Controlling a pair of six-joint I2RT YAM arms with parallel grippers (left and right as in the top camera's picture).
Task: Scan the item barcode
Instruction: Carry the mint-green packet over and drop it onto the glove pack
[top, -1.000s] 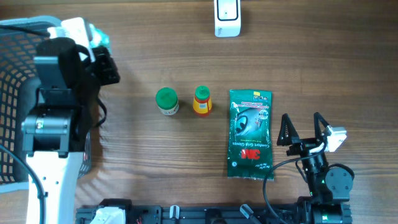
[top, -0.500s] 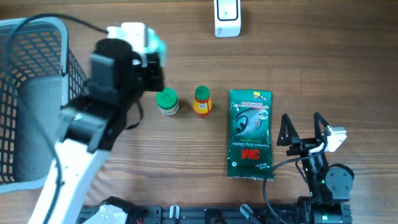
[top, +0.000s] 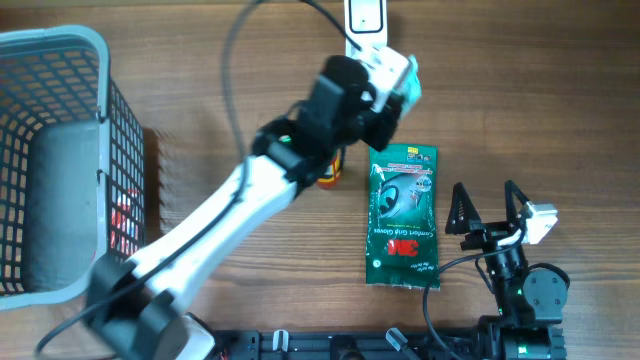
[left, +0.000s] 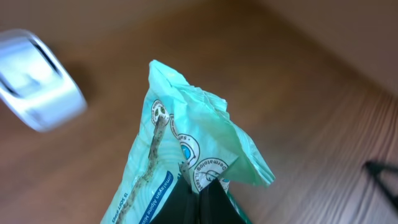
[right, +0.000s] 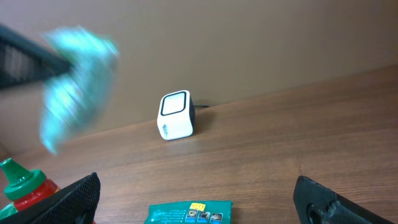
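The mint-green packet (top: 405, 85), clamped in the left fingers (left: 183, 208), now hangs just beside the scanner (top: 365, 25). A second ago it was well apart from it across the counter (top: 540, 100), and the drop onto the counter looks close. The right fingers (top: 462, 212) rest spread wide and empty, well away from the scanner.

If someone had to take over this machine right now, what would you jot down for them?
Left claw: shut on a pale green packet, held in the air close to the white scanner at the table's far edge.
Right claw: open, empty, resting beside the dark green packet.
Done: one packet is picked up and near the scanner.
Left: let it go onto the table; whether the scanner has already read it cannot be told. The basket stands on the left.
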